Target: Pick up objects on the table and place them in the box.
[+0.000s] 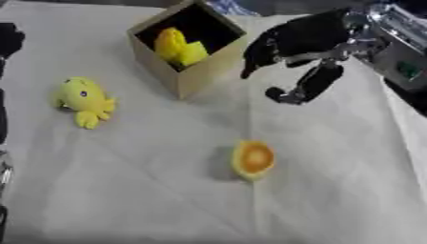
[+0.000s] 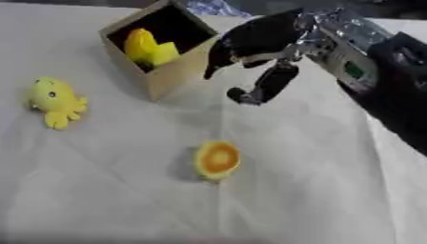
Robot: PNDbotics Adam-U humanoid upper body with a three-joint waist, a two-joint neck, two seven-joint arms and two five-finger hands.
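Observation:
A cardboard box [image 1: 200, 71] stands open at the far middle, with a yellow object [image 1: 178, 47] inside it. My right hand [image 1: 292, 45] hovers just right of the box, fingers relaxed and pointing mostly left, holding nothing. A yellow plush octopus [image 1: 84, 100] lies on the cloth to the left of the box. An orange half [image 1: 253, 159] sits on its side near the middle, nearer to me than the hand. At the left edge only dark parts of my left arm [image 1: 6, 43] show; the hand itself is mostly out of sight.
A white cloth [image 1: 150, 190] covers the table, with creases running across it. A dark strip [image 1: 410, 102] marks the table's far edge. Some bluish crumpled material [image 2: 215, 8] lies behind the box.

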